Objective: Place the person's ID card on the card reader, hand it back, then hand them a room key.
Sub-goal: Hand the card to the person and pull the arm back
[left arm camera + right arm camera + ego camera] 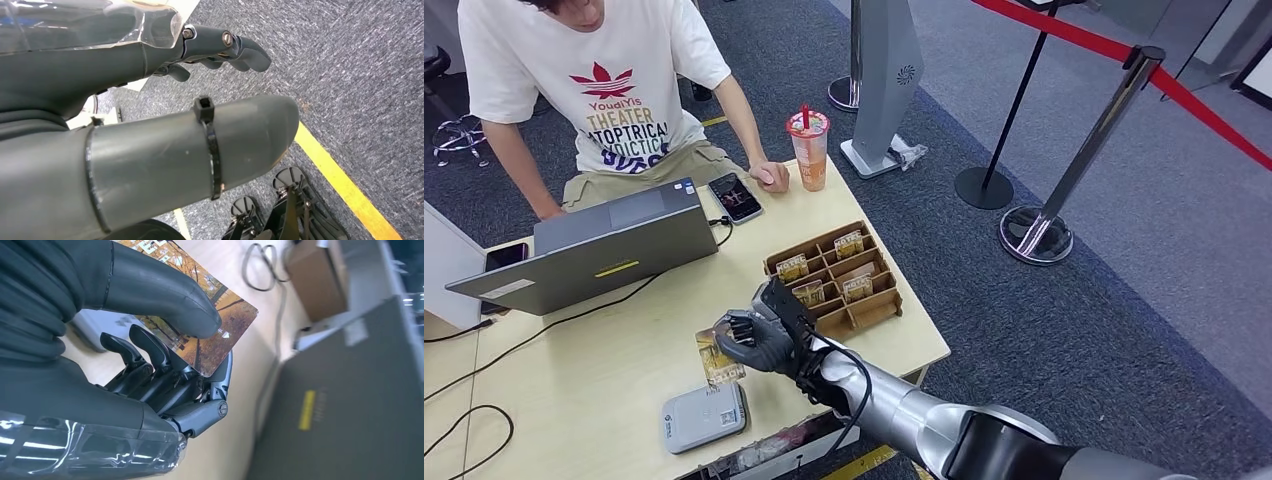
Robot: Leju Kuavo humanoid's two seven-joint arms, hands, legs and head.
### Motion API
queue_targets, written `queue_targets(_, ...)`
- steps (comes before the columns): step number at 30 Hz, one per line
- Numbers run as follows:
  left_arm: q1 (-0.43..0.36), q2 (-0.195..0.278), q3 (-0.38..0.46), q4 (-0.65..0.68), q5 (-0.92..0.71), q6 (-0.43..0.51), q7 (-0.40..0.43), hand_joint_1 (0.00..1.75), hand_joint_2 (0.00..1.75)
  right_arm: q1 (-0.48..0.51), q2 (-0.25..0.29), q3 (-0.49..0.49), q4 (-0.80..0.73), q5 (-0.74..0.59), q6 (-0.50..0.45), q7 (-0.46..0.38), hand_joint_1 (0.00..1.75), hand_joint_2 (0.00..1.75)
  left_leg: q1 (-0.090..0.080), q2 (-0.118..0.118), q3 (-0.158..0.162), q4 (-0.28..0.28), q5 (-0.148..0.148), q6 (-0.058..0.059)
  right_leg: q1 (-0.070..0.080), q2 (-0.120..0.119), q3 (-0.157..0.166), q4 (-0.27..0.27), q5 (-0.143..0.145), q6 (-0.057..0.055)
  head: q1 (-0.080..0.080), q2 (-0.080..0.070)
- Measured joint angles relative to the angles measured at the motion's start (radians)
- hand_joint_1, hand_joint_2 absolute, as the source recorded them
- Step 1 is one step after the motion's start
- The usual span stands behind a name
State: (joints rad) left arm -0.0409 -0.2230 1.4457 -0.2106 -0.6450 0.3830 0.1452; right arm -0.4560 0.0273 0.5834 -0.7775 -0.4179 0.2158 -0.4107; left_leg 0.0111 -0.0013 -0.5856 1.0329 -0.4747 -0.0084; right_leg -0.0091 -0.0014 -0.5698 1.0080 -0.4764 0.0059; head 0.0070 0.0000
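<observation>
My right hand [759,340] pinches a card with an autumn picture [716,358] between thumb and fingers, low over the wooden table [594,380]. The card hangs just beyond the white card reader [704,418], which lies near the table's front edge. In the right wrist view the thumb [165,295] presses on the card [220,335] with the fingers under it. A brown divided box [834,280] beside my hand holds several similar cards. The person [614,100] sits across the table, one hand [772,175] resting on it. My left hand [220,45] hangs over the carpet, holding nothing.
A grey laptop [594,255] stands open on the far left of the table, with cables trailing off it. A phone [736,197] and a drink cup [809,150] lie near the person's hand. Stanchions with red rope [1064,190] stand on the carpet to the right.
</observation>
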Motion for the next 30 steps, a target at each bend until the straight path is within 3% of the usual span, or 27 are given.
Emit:
queue_targets(14, -0.001, -0.007, 0.000, 0.000, 0.003, -0.017, 0.001, 0.00, 0.00, 0.052, -0.026, -0.135, -0.272, 0.020, -0.025, -0.024, 1.75, 1.75, 0.000, 0.000, 0.000, 0.000, 0.000, 0.000, 0.000, 0.000, 0.000, 0.000, 0.000, 0.000, 0.000, 0.000)
queue_targets(25, -0.008, -0.004, 0.000, 0.000, 0.005, -0.024, 0.017, 0.00, 0.00, 0.021, -0.028, -0.217, -0.427, 0.183, -0.121, -0.079, 1.75, 1.75, 0.000, 0.000, -0.001, 0.000, 0.000, 0.000, 0.000, 0.000, 0.000, 0.000, 0.000, 0.000, 0.000, 0.000)
queue_targets(30, -0.018, -0.003, 0.001, 0.000, 0.005, -0.017, 0.020, 0.00, 0.00, -0.049, -0.015, -0.221, -0.430, 0.301, -0.212, -0.089, 1.75, 1.75, 0.000, 0.000, -0.001, 0.000, 0.001, 0.000, 0.000, 0.000, 0.000, 0.000, 0.000, 0.000, 0.000, 0.000)
